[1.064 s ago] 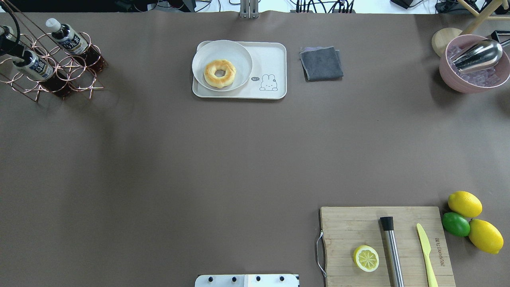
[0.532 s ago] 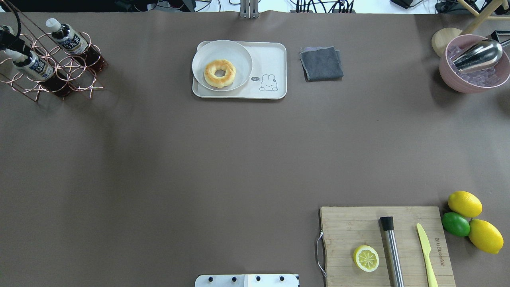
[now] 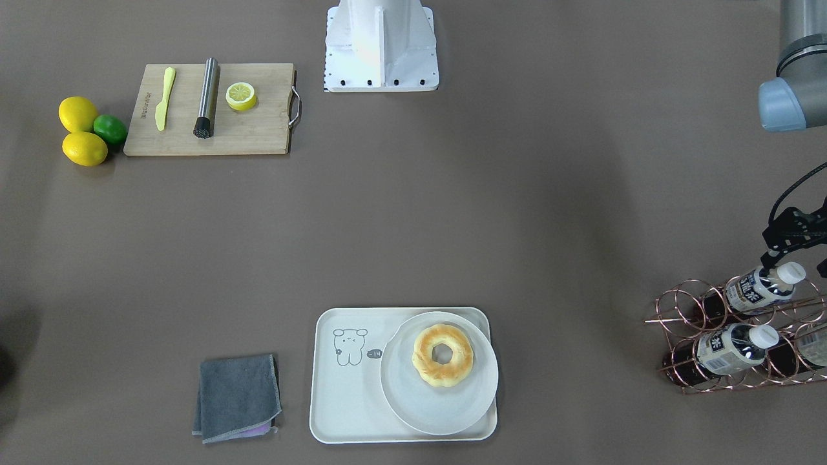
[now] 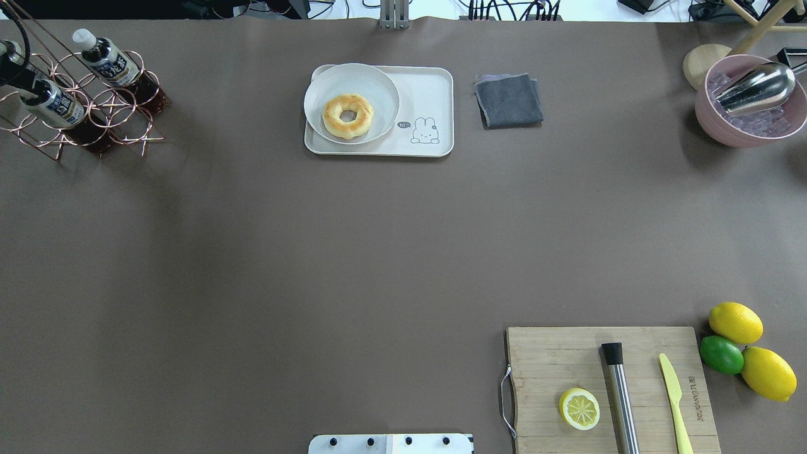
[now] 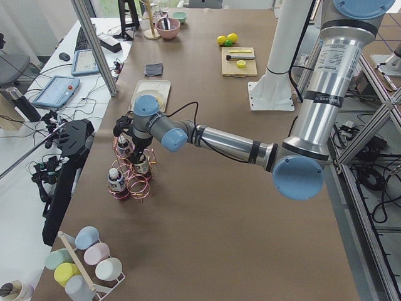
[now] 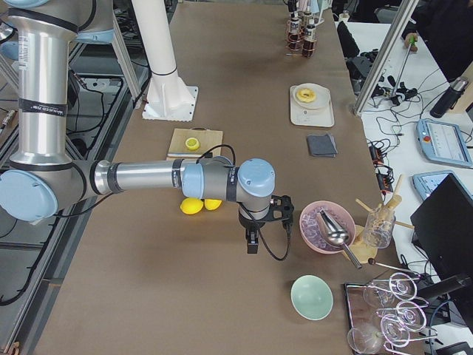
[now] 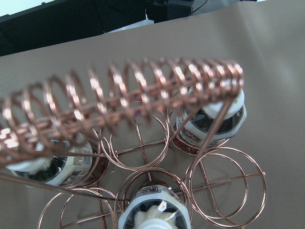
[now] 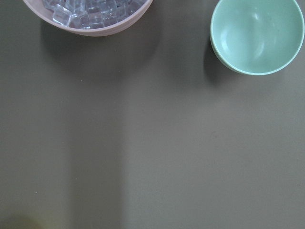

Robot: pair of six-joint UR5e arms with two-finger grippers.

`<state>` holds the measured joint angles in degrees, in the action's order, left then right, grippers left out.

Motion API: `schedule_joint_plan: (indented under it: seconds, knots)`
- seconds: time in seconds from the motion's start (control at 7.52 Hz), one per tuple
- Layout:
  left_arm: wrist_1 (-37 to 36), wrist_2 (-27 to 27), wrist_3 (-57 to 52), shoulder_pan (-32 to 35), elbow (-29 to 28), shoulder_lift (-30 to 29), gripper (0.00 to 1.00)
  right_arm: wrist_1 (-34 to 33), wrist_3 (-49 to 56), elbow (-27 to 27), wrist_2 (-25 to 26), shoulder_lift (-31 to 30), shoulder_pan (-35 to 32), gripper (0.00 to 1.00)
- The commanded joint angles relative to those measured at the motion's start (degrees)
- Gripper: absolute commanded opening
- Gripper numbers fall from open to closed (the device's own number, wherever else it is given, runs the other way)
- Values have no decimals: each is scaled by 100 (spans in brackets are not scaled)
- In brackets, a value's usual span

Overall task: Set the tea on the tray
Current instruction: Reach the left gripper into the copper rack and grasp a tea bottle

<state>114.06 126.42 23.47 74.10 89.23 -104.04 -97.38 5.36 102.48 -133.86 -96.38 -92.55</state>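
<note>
Brown surface: tea bottle lying in copper rack, well apart from tray; left end effector released, astride its cap; right end effector near ice bowl, empty, whether open or closed cannot be told

A big long table with a flat brown cover is filling most of the room. Soft light is falling on it from above and making pale, blurry shadows. A white side desk is standing along the table's far edge. A flat tablet with a blue rim and a black screen are sitting on that desk. Black cables are lying in a tangle there. A shiny silver metal post is standing up by the desk. A grey floor is showing beside the table.
</note>
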Motion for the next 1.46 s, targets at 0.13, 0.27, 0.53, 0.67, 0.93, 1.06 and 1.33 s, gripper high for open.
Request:
schedule_joint_plan:
  seconds: [0.13,0.27,0.53,0.67,0.93,1.06,1.33]
  knots:
    - [11,-3,8,-9,-46,-11,57,0,0,0,0,-22,0,100]
    - [11,6,8,-9,-46,-11,24,0,0,0,0,-22,0,100]
    - [2,6,17,-1,-29,-54,0,0,9,0,0,-22,0,100]
    - [-33,6,25,17,-28,-107,0,0,9,0,0,-13,0,100]
    - [-321,572,17,410,-28,-308,0,0,0,0,0,-13,-9,100]
    - [-662,934,8,778,111,-440,0,0,0,0,0,5,-9,100]
    - [-1233,955,8,913,794,-424,0,0,18,-27,0,31,-9,100]
